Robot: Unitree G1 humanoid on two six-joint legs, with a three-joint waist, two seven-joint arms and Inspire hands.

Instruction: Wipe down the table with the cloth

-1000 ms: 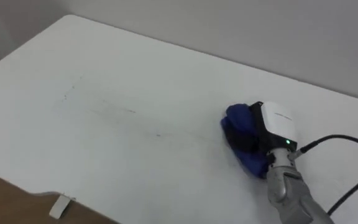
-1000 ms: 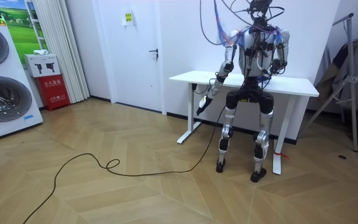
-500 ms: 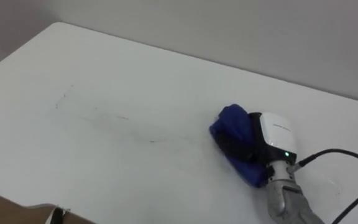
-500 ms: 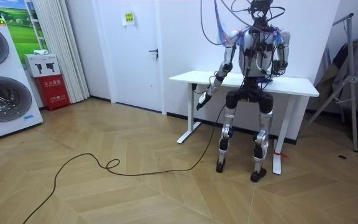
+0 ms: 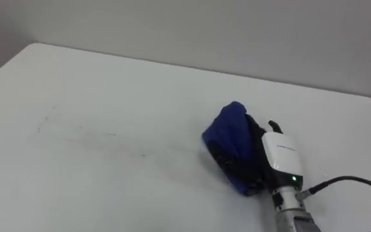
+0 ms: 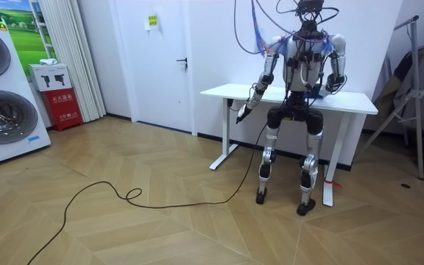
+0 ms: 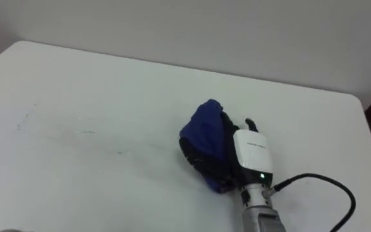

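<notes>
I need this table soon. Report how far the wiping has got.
Done: the table right of the cloth looks clean. In hand: the right hand rests on the cloth, right of centre. Left: faint marks to the cloth's left are not yet wiped. The left hand hangs below the table's edge.

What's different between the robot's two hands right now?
The right hand rests on the table, opening on a blue cloth; the left hand hangs by the table's near edge, off its top. The right hand sits higher, the left hand lower.
</notes>
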